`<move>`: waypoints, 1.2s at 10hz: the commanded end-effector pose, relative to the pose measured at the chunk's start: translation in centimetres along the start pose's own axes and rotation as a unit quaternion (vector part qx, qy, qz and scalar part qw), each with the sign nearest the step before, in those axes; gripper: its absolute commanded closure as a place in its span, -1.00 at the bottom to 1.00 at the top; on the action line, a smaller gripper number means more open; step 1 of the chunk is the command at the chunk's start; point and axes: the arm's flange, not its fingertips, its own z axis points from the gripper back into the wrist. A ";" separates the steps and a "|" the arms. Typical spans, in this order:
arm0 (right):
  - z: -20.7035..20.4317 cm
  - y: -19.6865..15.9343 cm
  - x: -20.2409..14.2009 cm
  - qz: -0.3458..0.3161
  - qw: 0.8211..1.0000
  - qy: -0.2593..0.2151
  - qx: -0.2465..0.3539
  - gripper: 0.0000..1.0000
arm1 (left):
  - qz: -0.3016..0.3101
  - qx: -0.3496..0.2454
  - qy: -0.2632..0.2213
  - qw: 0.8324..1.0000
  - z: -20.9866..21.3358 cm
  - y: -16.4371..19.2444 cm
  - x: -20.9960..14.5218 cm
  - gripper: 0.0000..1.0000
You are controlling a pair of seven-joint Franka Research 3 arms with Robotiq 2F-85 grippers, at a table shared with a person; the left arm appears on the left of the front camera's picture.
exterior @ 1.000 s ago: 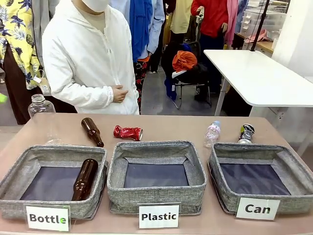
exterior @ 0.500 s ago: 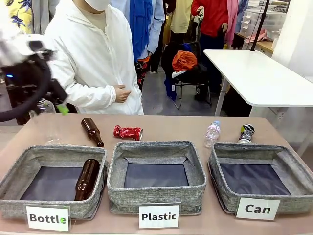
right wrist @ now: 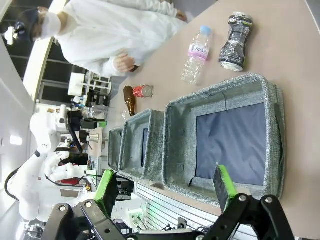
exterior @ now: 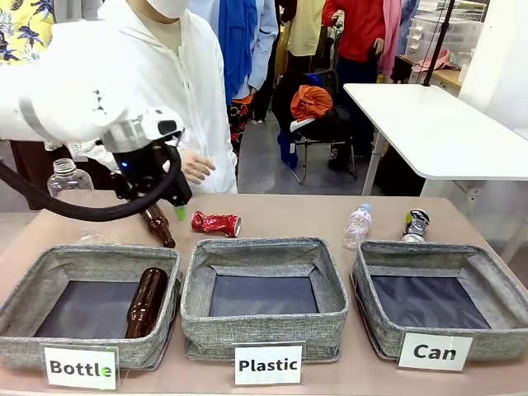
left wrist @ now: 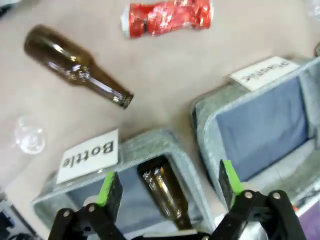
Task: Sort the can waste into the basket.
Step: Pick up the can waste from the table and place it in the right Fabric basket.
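The shiny red crushed can (exterior: 216, 223) lies on the table behind the middle basket. In the left wrist view the red can (left wrist: 167, 17) sits at the top. My left gripper (exterior: 175, 206) hangs open just left of it, above the lying brown bottle (exterior: 159, 228); its green pads (left wrist: 109, 187) stand wide with nothing between them. The black crushed can (exterior: 416, 224) stands behind the grey "Can" basket (exterior: 388, 330) at the right, whose dark floor is bare. My right gripper (right wrist: 166, 186) is open, high over that basket (right wrist: 220, 92), with the black can (right wrist: 235, 42) beyond it.
A small clear plastic bottle (exterior: 358, 225) stands left of the black can. The "Bottle" basket (exterior: 49, 268) holds a brown bottle (exterior: 145, 301); the "Plastic" basket (exterior: 264, 330) sits in the middle. A clear jar-like bottle (exterior: 66, 177) stands far left. A person in white stands across the table.
My left arm has swung in from the left and come down over the brown bottle, close to the red can. Cans and baskets have not moved.
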 end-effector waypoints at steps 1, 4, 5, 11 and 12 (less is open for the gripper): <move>0.1 -0.1 0.3 0.015 1.000 -0.007 0.009 -1.00 | 0.040 0.020 -0.035 0.998 0.1 0.5 -0.2 -1.00; 0.1 -0.1 0.3 0.015 1.000 -0.007 0.009 -1.00 | -0.034 -0.069 -0.045 0.996 4.8 2.4 -3.7 -1.00; 0.1 -0.1 0.3 0.015 1.000 -0.007 0.009 -1.00 | -0.024 -0.141 -0.104 0.984 11.0 6.4 -8.5 -1.00; 0.1 -0.1 0.3 0.015 1.000 -0.007 0.009 -1.00 | 0.088 -0.320 -0.272 0.903 20.5 24.9 -32.8 -1.00; 0.1 -0.1 0.3 0.015 1.000 -0.007 0.009 -1.00 | 0.118 -0.341 -0.274 0.891 19.0 27.1 -35.9 -1.00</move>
